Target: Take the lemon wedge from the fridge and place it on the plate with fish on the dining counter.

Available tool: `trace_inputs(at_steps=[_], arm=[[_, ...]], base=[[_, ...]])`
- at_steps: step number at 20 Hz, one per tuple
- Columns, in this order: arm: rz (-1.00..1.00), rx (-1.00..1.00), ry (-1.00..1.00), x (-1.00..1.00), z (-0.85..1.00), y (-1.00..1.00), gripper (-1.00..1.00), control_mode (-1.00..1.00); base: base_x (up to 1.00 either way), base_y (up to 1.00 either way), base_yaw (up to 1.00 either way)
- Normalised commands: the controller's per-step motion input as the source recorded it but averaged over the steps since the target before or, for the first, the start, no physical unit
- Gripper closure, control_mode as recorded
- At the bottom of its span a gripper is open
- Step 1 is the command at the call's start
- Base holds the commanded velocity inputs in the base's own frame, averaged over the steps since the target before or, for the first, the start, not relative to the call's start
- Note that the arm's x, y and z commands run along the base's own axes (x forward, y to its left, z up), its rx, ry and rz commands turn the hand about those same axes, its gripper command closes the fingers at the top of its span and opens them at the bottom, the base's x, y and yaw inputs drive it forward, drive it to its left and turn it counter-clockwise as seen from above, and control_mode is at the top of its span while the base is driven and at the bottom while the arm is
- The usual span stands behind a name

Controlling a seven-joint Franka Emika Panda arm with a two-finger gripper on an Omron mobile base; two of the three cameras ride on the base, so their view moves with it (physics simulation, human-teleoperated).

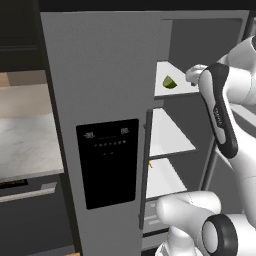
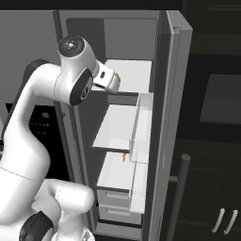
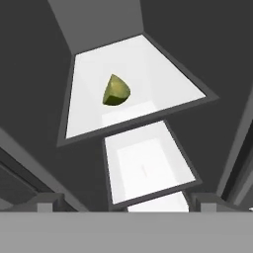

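Observation:
The fridge (image 1: 100, 75) stands with its right door (image 2: 174, 94) swung open, baring white shelves. The lemon wedge (image 1: 169, 82), yellow-green with a darker rind, lies on the top shelf (image 1: 175, 92). In the hand view the lemon wedge (image 3: 116, 91) sits mid-shelf, ahead of my gripper (image 3: 127, 202), whose fingertips (image 3: 47, 202) stand wide apart with nothing between them. My gripper (image 1: 192, 75) hovers just right of the wedge at the shelf's front edge, apart from it. From the right base view my hand (image 2: 107, 77) covers most of the wedge. The plate, the fish and the dining counter are out of view.
A small orange thing (image 2: 124, 156) lies on a lower shelf. A clear door bin (image 2: 141, 127) juts from the open door beside the middle shelves. Drawers (image 2: 115, 197) sit at the fridge's bottom. A pale counter top (image 1: 25, 145) over dark cabinets lies left of the fridge.

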Motion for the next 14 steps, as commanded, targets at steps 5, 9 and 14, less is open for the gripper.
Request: trace_inputs(at_steps=[5,9,14], arm=[[0.00,-0.04,-0.02,0.11,0.01,0.00,-1.00,-1.00],[0.00,0.00,0.00,0.17,-0.01,0.00,-1.00,-1.00],[0.00,0.03,0.01,0.28,0.00,-0.07,-1.00,-1.00]], base=[[0.00,0.00,0.00],[0.00,0.00,0.00],[0.00,0.00,0.00]])
